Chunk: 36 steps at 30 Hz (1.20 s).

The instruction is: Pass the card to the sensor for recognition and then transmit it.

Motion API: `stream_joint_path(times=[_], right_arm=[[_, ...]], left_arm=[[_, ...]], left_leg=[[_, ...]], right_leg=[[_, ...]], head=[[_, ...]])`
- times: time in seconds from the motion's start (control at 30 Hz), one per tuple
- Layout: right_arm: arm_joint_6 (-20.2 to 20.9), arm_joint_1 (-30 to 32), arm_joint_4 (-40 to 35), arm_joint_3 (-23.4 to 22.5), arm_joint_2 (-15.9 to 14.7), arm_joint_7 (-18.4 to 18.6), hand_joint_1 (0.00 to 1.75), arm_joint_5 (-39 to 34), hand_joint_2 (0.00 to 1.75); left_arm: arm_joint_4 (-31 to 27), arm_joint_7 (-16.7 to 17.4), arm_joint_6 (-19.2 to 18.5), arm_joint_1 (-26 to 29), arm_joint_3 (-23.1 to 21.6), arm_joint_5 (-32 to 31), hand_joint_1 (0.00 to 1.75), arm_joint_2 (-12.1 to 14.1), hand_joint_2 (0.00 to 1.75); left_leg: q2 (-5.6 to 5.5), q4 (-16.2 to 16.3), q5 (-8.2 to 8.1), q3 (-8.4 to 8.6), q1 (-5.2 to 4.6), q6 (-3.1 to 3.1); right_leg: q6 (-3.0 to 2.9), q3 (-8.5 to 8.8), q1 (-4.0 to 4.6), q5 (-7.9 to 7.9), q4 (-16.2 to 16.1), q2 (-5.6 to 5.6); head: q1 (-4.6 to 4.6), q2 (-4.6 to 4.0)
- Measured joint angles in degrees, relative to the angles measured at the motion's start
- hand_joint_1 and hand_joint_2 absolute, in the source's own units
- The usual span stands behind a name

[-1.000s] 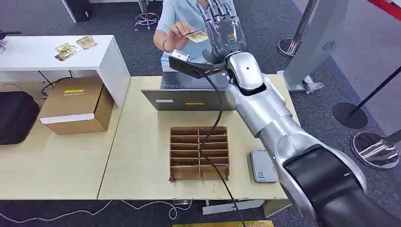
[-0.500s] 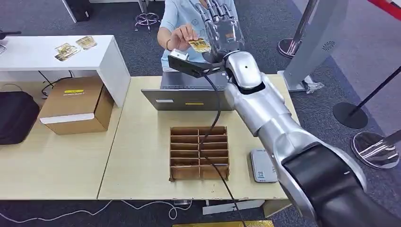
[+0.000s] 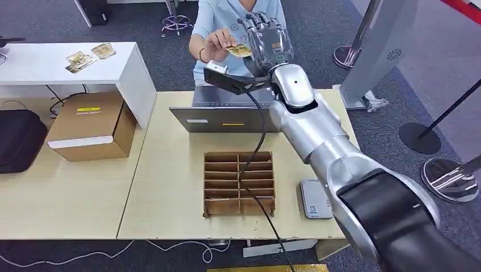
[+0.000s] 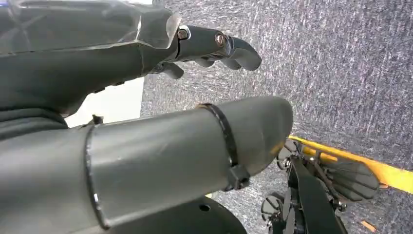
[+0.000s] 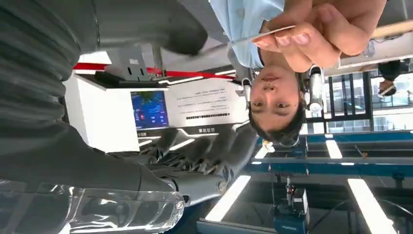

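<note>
One wooden surface (image 3: pixel 170 187) carries a divided tray (image 3: pixel 239 182), laptop (image 3: pixel 227 116) and sensor (image 3: pixel 315 198); grey carpet around. Right robot hand (image 3: pixel 266 42) raised far, fingers apart, grasping nothing; a person's hand (image 3: pixel 218 41) holds the card (image 3: pixel 239 51) beside it. Left wrist view: left robot hand (image 4: pixel 146 53) released over carpet.

R arm stretched fwd to top centre of frame, right hand (image 3: pixel 266 41) raised, fingers apart, empty. Left hand (image 4: pixel 146 44) hangs, fingers loosely curled, empty.
</note>
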Motion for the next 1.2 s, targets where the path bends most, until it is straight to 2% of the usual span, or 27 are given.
stream_joint_path(times=[0.4,0.67,0.8,0.9,0.97,1.07,1.2], right_arm=[[-4.54,-0.14,0.17,-2.92,0.00,-2.16,1.75,-1.48,1.75],[-8.28,-0.15,-0.22,-6.13,0.00,-5.63,1.75,-6.50,1.75],[-10.71,0.13,-1.31,-8.35,-0.02,-9.86,1.75,-11.88,1.75],[-10.53,1.08,-2.65,-10.32,-0.20,-14.32,1.75,-18.61,1.75],[-7.62,2.32,-4.81,-12.09,-0.70,-17.75,1.75,-25.63,1.75],[-3.05,4.69,-8.33,-14.36,-1.75,-20.22,1.75,-33.15,1.75],[17.35,8.90,-14.87,-17.70,-4.93,-23.36,1.75,-55.37,1.75]], left_arm=[[0.00,0.07,-0.20,-0.10,-1.18,-2.53,0.00,0.39,0.00],[0.00,1.09,-0.87,-0.09,-1.90,-3.72,0.00,0.48,0.00],[0.00,1.47,-1.03,-0.09,-2.32,-4.68,0.00,0.46,0.00],[0.00,1.70,-1.03,-0.09,-2.45,-4.68,0.00,0.44,0.00],[0.00,1.77,-1.11,-0.07,-2.45,-4.57,0.00,0.46,0.00],[0.00,1.79,-1.20,-0.01,-2.45,-4.28,0.00,0.46,0.00],[0.00,1.79,-1.73,-0.03,-2.45,-3.96,0.00,0.57,0.00]], left_leg=[[0.00,0.00,0.00,0.00,0.00,0.00],[0.00,0.01,0.00,0.00,0.00,0.00],[0.00,0.01,0.00,0.00,0.00,0.00],[0.00,0.01,0.00,0.00,0.00,0.00],[-0.01,0.01,0.00,0.00,0.00,0.00],[0.00,0.01,0.00,-0.01,-0.01,0.00],[-0.08,0.05,0.00,-0.02,-0.01,0.00]], right_leg=[[0.00,-0.01,0.00,0.00,0.00,0.00],[0.00,-0.01,0.00,0.00,0.00,0.00],[0.00,-0.02,0.00,0.00,-0.01,0.00],[0.00,-0.03,0.00,0.00,-0.02,0.00],[0.00,-0.03,0.00,0.00,-0.02,-0.01],[0.00,-0.03,0.00,0.00,-0.03,-0.01],[0.03,-0.02,-0.01,0.02,-0.06,-0.08]], head=[[0.00,0.00],[0.00,0.00],[0.00,0.00],[0.00,0.00],[0.00,0.00],[0.00,0.00],[0.02,0.00]])
